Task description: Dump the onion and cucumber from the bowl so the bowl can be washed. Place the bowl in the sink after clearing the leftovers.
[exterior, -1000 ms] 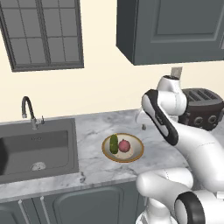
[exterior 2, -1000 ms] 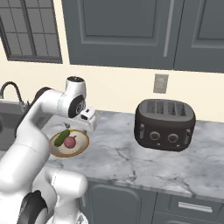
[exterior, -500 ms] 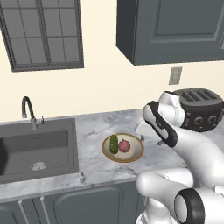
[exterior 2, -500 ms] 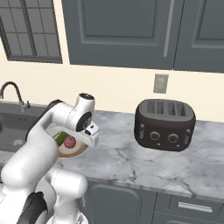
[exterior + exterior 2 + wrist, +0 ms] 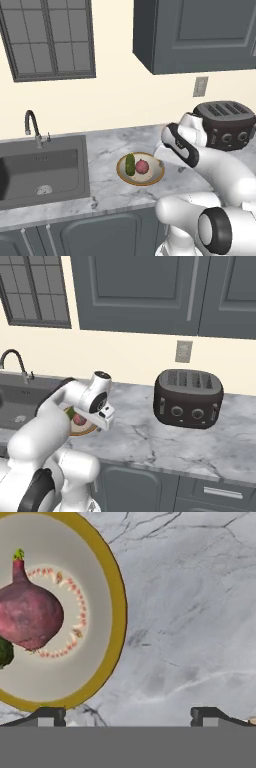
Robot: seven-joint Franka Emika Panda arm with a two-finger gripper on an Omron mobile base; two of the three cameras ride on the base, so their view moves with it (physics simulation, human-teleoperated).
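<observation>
The dark two-finger gripper [image 5: 127, 714] hangs wide open, holding nothing, above bare marble. The shallow tan-rimmed cream bowl [image 5: 116, 602], at nine o'clock, holds the reddish-purple onion [image 5: 29, 614] and dark green cucumber [image 5: 5, 652].

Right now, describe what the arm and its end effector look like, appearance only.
The arm is made of glossy white rounded segments with dark grey to black bands and caps at the joints. A round black-rimmed disc marks a lower joint near the base. The end effector shows as two small dark finger tips with pale grey faces. No cables or lettering are visible.
</observation>
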